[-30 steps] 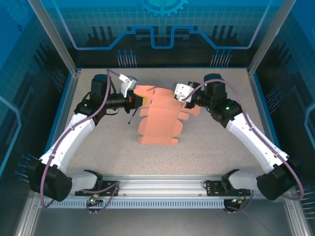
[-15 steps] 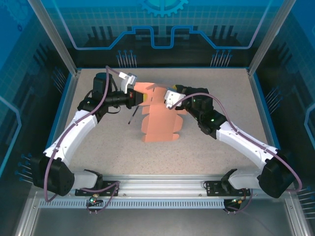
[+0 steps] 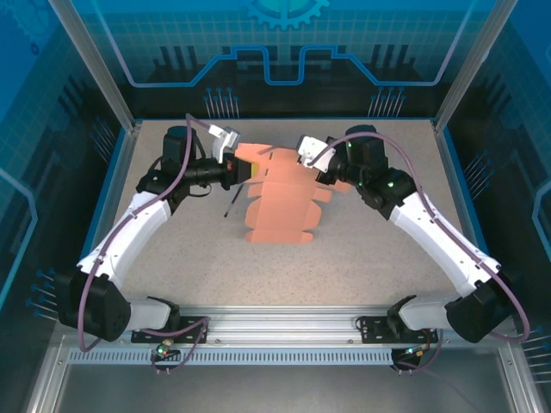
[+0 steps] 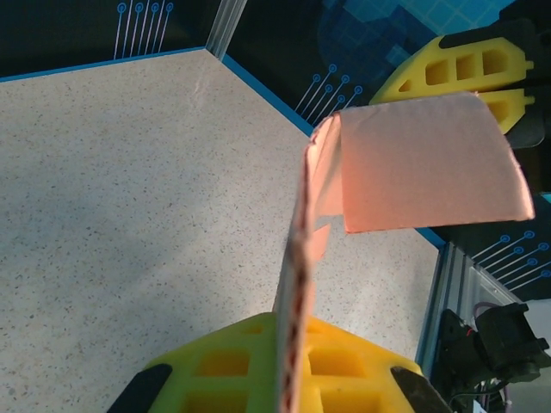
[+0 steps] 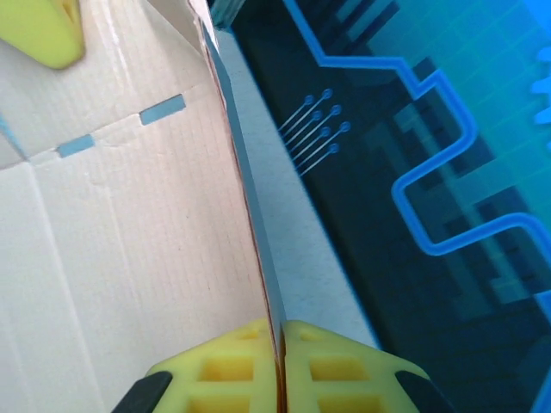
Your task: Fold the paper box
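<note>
The left end effector point(image 4: 291, 357), at the bottom centre of its wrist view, is pinched closed on the paper box point(image 4: 422, 163). The thin salmon-pink card stands on edge between the two yellow pads and runs up the frame. One flap curls over toward the upper right. The right end effector point(image 5: 281, 348), at the bottom centre of its own wrist view, is likewise clamped tight on a card edge. The pale inner face of the sheet spreads across the left half of that frame.

In the overhead view the flat, tabbed cut-out lies in the middle of the picture, held at its upper left and upper right. Its upper part is raised. Its lower edge seems to rest on the speckled desk point(image 3: 379, 249), though the angle makes this hard to confirm. A thin dark stick point(image 3: 230, 205) lies just left of the card.

Risks, as a judgement:
- Both grips bite only a narrow margin, so arms pulling apart could tear the card or slide it free of one side.
- Arms pushing together could buckle a panel away from its scored creases.
- A dragging lower edge might snag on the stick.
</note>
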{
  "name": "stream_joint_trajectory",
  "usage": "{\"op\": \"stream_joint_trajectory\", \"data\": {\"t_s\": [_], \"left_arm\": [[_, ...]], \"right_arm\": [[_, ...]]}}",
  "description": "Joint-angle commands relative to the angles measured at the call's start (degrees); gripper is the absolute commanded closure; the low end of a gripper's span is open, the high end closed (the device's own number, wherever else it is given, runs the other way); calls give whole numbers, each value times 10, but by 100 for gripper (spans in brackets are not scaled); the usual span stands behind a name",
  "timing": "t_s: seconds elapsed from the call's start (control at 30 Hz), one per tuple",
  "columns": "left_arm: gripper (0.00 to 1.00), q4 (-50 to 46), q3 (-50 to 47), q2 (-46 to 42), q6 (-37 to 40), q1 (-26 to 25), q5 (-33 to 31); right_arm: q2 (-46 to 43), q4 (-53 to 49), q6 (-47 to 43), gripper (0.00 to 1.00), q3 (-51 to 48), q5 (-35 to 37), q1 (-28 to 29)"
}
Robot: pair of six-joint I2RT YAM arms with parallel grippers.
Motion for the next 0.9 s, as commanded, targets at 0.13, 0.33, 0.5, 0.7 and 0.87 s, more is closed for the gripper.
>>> {"op": "stream_joint_trajectory", "data": {"t_s": [0.13, 0.33, 0.5, 0.7, 0.87], "left_arm": [[96, 30, 5, 19, 16, 7, -6], [87, 36, 3, 31, 11, 7, -4], [68, 39, 5, 45, 6, 7, -30], [55, 27, 5, 47, -16, 6, -154], [51, 79, -39, 19, -72, -11, -211]], "right_arm": [[14, -114, 72, 93, 21, -103, -18], [26, -133, 92, 94, 26, -117, -32], [43, -141, 131, 94, 24, -134, -57], [82, -148, 196, 94, 12, -169, -106], [129, -149, 227, 95, 8, -147, -130]]}}
